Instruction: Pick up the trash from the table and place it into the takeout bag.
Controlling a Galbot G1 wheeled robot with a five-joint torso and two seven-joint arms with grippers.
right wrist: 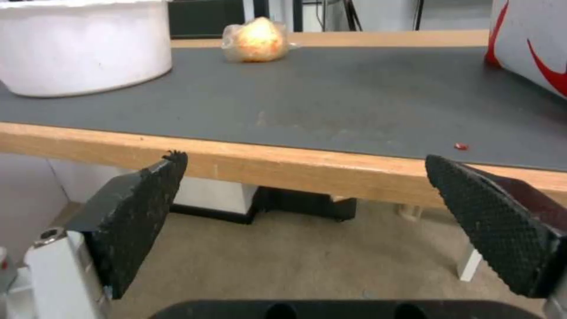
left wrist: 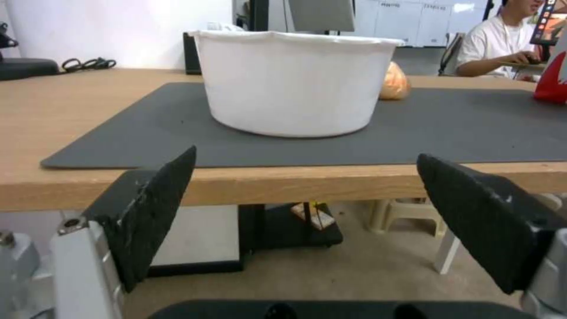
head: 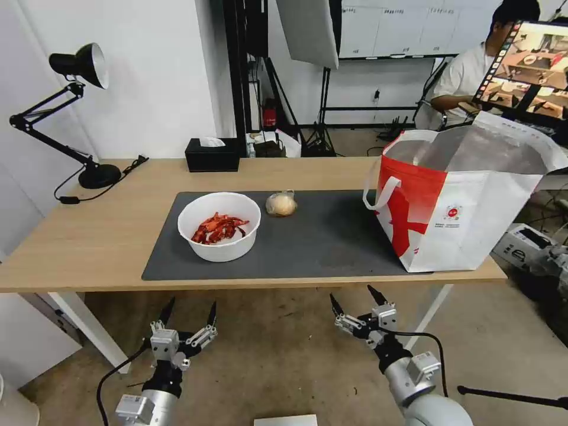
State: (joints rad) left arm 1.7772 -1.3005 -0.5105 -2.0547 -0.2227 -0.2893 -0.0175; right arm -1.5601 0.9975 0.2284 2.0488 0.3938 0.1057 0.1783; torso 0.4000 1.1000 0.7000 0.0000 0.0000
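Hanging below the table [head: 89, 236] edge at the bottom of the head view, both arms reach up from the lower frame with fingers pointing at the desk front. Left gripper [head: 189, 312] sits lower left, fingers spread wide, holding nothing; arm rises nearly straight up. Right gripper [head: 355, 299] sits lower centre-right, also spread wide and empty, its arm angled in from the bottom right so the fingers tilt toward upper left.

Bowl [head: 219, 226] with red scraps stands on the left part of the grey mat [head: 331, 242], centre-left of frame. Small clear bag [head: 281, 204] with a beige lump lies just right of the bowl, near the mat's far edge, apart from it. Takeout bag [head: 461, 195] stands upright and open on the right end of the mat, foil lining showing, one loop handle hanging on its left side.

Left wrist view: bowl [left wrist: 292, 84] dead centre above the table edge, the two black pads low in frame either side, wide apart. Right wrist view: bowl [right wrist: 83, 44] upper left, small bag [right wrist: 255, 40] top centre, takeout bag [right wrist: 531, 48] at the right edge, tiny red scrap [right wrist: 460, 146] on the mat near the front edge.

Black tissue box [head: 212, 154] and desk lamp [head: 65, 112] at the table's far left.
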